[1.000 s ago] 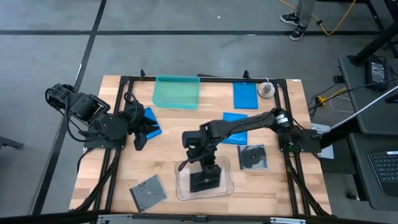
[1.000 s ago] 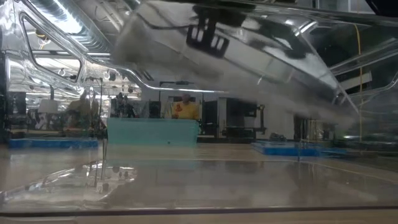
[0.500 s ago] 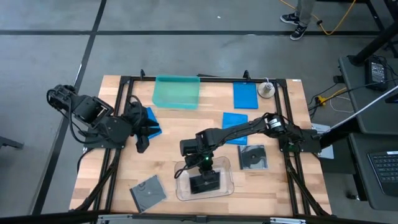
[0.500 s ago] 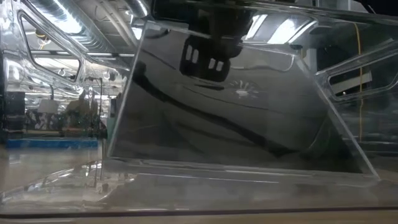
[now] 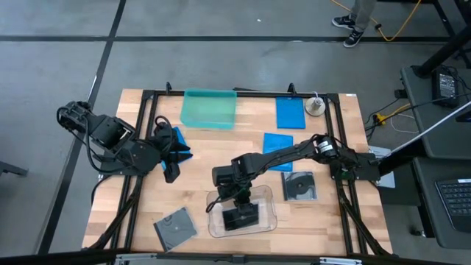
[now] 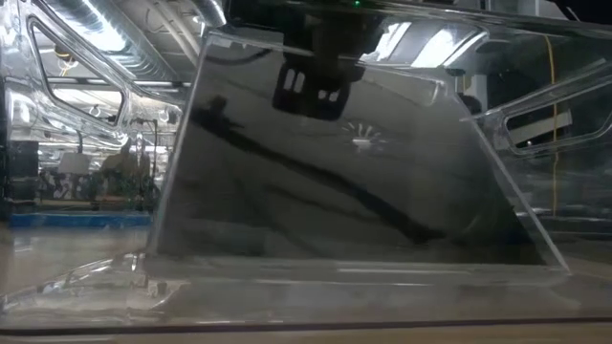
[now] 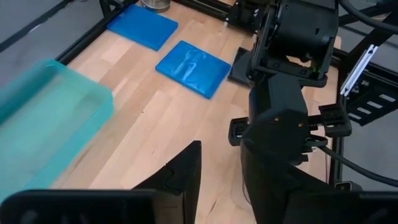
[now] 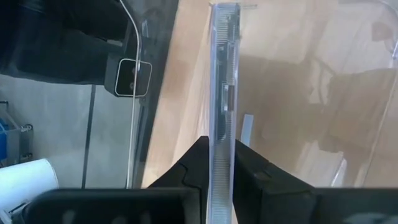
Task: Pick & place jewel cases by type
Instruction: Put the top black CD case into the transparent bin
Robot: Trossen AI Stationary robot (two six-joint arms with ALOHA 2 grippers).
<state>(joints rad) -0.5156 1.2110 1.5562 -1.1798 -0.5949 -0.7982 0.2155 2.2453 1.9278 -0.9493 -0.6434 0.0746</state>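
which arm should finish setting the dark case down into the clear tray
The right. Its gripper is already shut on the dark jewel case, held edge-up inside the clear tray. The left gripper sits open and empty near the table's left side, beside a blue case.

Wooden table [image 5: 199, 173], light planks, black frame rails along its edges.

Directly on it:
- Teal tray [image 5: 210, 108] at the far edge, left of centre.
- Blue case [image 5: 290, 112] at the far edge, right of the teal tray; a small round grey object [image 5: 315, 106] just beside it.
- 2nd blue case [image 5: 277, 151] nearer the middle, partly under the right arm.
- 3rd blue case [image 5: 179, 144] on the left side, partly hidden by the left arm.
- Dark case [image 5: 299, 185] with a disc showing, right of centre.
- Grey case [image 5: 175, 227] near the front-left corner, lying askew.
- Clear tray [image 5: 242, 213] at front centre.
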